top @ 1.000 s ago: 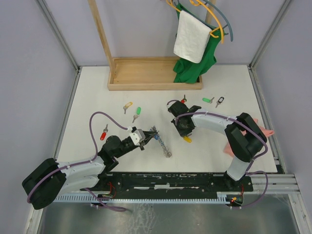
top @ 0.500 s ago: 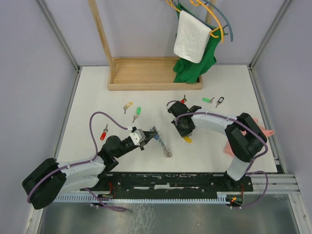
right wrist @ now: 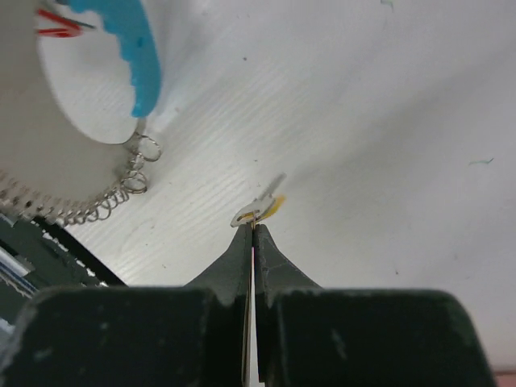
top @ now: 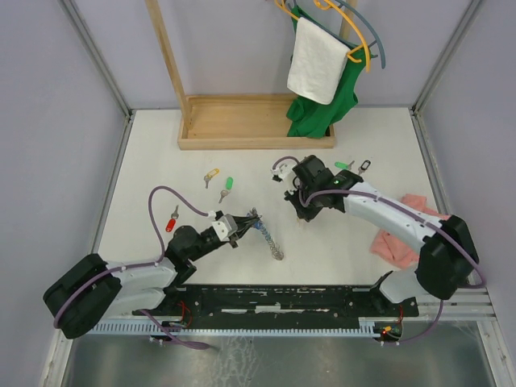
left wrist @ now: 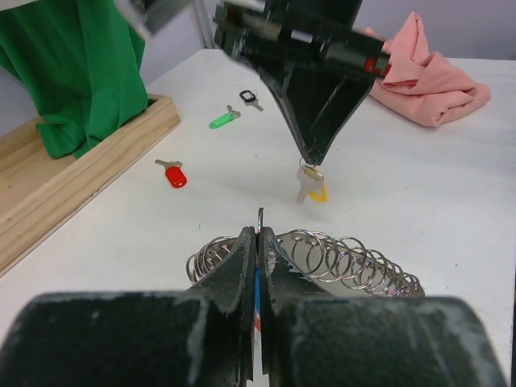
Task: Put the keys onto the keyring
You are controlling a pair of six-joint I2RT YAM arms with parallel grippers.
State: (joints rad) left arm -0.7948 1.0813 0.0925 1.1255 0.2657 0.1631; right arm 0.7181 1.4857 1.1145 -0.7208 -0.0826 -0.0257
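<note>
- Your right gripper is hiding the yellow-tagged key from the top camera.
- Your left gripper is blocking the near side of the keyring in its wrist view.
- The blue tube is blurring and running off the right wrist view's top edge.

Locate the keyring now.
Top view, centre-left: the keyring is clamped in the left gripper, just left of the right gripper holding a yellow-tagged key.

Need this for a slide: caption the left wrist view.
Close-up: left hand pinches the coiled keyring while the right hand dangles a yellow-tagged key just beyond it.
</note>
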